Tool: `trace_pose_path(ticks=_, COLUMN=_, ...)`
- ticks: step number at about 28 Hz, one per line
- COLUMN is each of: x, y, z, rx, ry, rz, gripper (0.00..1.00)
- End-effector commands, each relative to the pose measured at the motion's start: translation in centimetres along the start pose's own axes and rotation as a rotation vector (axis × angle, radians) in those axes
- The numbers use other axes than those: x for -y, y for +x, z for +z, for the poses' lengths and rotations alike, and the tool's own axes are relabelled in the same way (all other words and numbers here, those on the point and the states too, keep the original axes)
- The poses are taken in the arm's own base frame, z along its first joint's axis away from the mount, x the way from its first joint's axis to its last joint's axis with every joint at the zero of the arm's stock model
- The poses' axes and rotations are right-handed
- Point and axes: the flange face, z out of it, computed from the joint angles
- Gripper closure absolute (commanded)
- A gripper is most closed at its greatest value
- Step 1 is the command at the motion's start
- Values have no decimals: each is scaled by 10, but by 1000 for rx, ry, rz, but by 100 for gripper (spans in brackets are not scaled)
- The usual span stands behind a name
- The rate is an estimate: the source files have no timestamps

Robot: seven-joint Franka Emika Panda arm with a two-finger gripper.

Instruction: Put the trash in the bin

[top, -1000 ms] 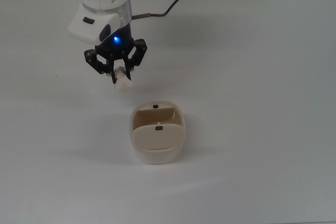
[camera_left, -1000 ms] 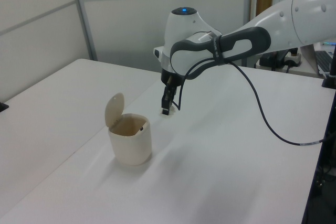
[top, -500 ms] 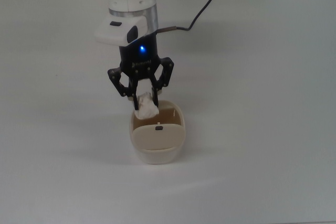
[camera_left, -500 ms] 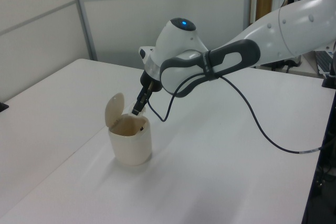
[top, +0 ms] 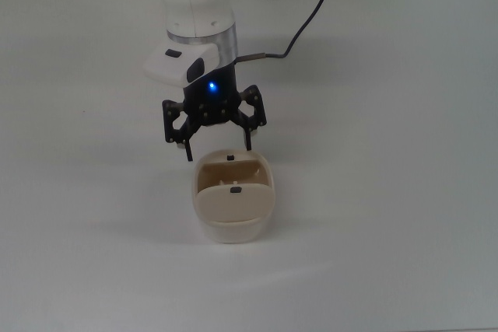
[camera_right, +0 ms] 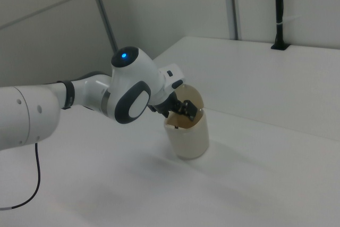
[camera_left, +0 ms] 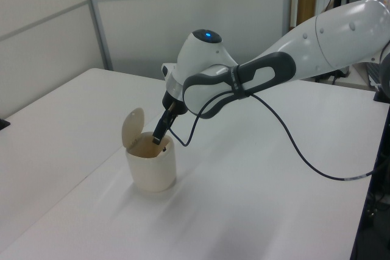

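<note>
**Open fingers above the bin mouth, no wad visible**

The black two-finger gripper (top: 217, 151) on the white Panda arm (camera_left: 317, 38) hangs w/ its fingers (top: 187, 148) spread wide apart, nothing between them. In the top view one tip sits at the top view's left of the bin's rim, the other fingertip near the rim's upper right; a blue light glows on the gripper body. In the left view the gripper (camera_left: 158, 137) is tilted, pointing down into the bin's opening at its rim. In the right view the gripper (camera_right: 187, 111) sits right at the mouth, just in front of the raised flap.

The small cream plastic bin w/ rounded corners (top: 233, 219) stands upright on the white desk (top: 389, 153). Its swing flap lid (camera_left: 131, 127) is tipped up, leaving the mouth open. Two small dark marks show in the top view, one at the far rim, one on the flap.

The crumpled white paper trash can't be seen in any view: not in the fingers, not on the desk around the bin. Whether it lies inside the bin can't be told; the interior visible from above looks tan and shadowed.

A black cable (camera_left: 304, 156) runs from the arm's wrist and loops over the desk, well apart from the bin. Grey wall panels behind.
</note>
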Motion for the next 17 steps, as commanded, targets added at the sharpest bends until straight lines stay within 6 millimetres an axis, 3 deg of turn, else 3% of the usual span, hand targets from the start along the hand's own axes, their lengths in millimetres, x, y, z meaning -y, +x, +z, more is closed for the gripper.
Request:
trace_pose_path(ticks=1, x=-2, y=-3, z=-35, rx=134, ry=38, rz=21, gripper=0)
trace_pose_path(ticks=4, x=-5, y=-7, z=-51, rx=211, ry=39, rz=8, gripper=0)
trace_pose_path(ticks=11, x=-26, y=-12, z=-112, rx=392, ry=39, rz=21, gripper=0)
trace_pose_path(ticks=17, x=-32, y=-25, z=-160, rx=455, ry=34, rz=62, gripper=0)
